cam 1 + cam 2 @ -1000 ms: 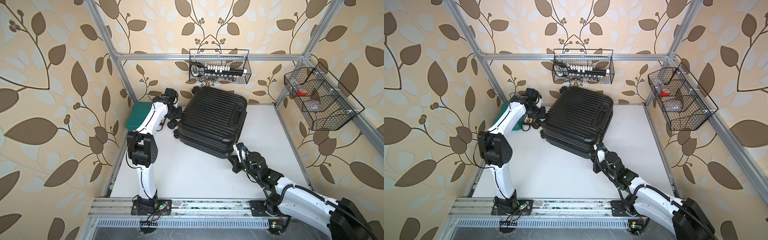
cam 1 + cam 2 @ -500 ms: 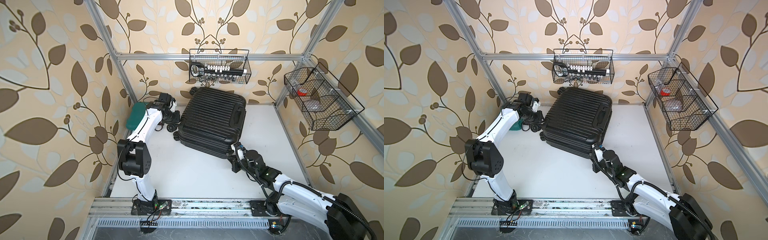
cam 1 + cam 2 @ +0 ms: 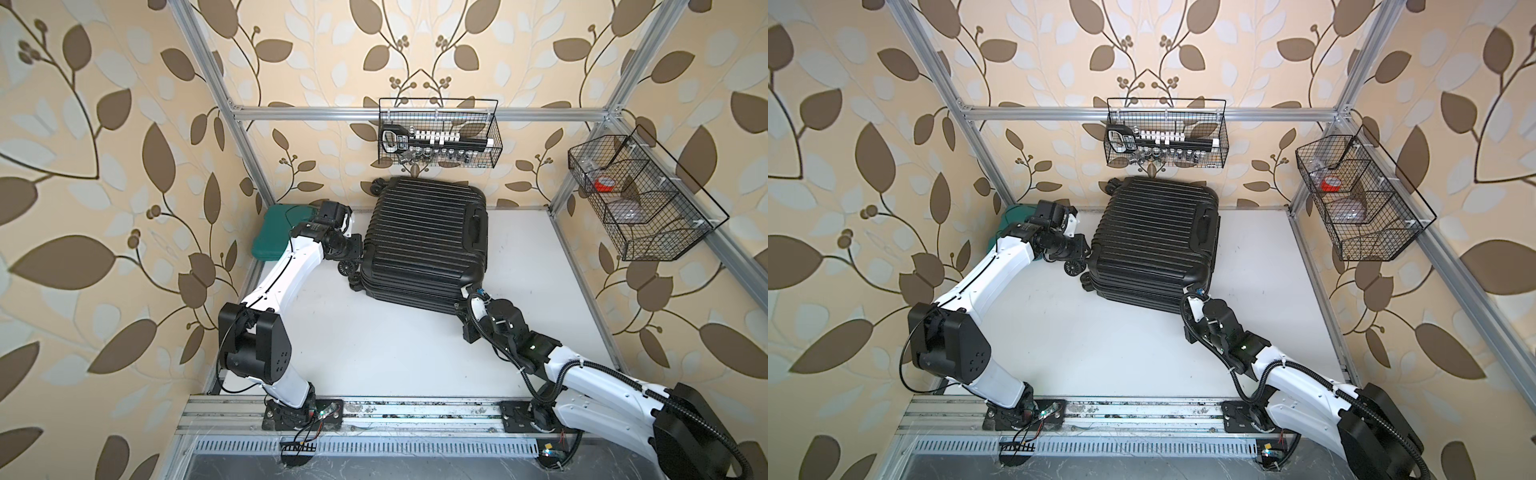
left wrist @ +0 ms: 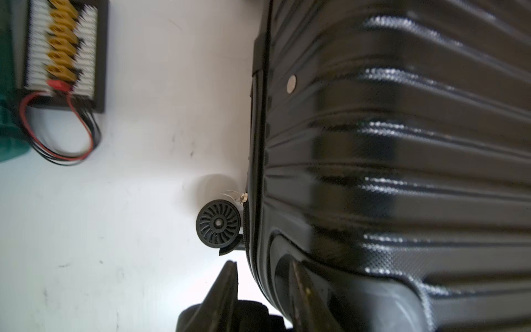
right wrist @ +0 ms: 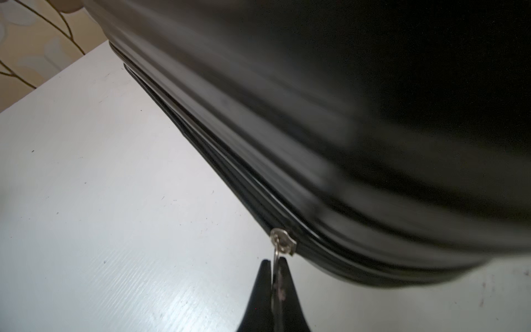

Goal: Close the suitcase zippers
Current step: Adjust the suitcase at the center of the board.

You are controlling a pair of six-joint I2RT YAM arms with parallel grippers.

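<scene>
Right fingers (image 5: 263, 290) pinching zipper pull (image 5: 276, 254), left fingers (image 4: 225, 290) astride suitcase (image 3: 428, 245) rim, grip unclear

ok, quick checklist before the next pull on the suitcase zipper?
1. Right gripper shut on the zipper pull: ok.
2. Slider seated on the zipper track: ok.
3. Track beyond the slider closed: ok, the shells look together there.
4. Left gripper bracing the suitcase: its jaws straddle the edge by a wheel, but whether they make contact, cannot tell.
5. Second pull reachable: ok, it lies loose and unheld beside that wheel.
</scene>
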